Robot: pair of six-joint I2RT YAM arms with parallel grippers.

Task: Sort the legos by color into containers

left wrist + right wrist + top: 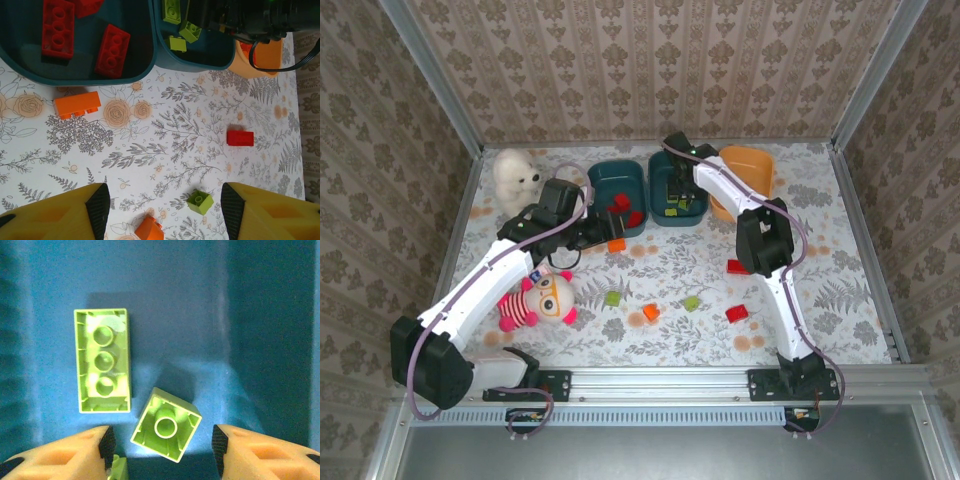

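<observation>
Floral table (840,290) | top: left gripper (592,236) beside red-brick tub (603,180), right gripper (678,200) over green-brick tub (658,175) | left wrist: jaws apart, empty, orange brick (77,105) just outside red-brick tub | right wrist: jaws apart, green bricks (103,360) lying loose in green-brick tub

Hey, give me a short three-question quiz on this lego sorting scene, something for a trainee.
1. True or false: the right gripper is shut on the small green brick.
2. What colour are the bricks in the left tub? A red, B green, C orange.
3. Fill in: the loose brick just outside that tub is ____.
Key: 1 false, its jaws stand open, clear of the brick; 2 A; 3 orange.
</observation>
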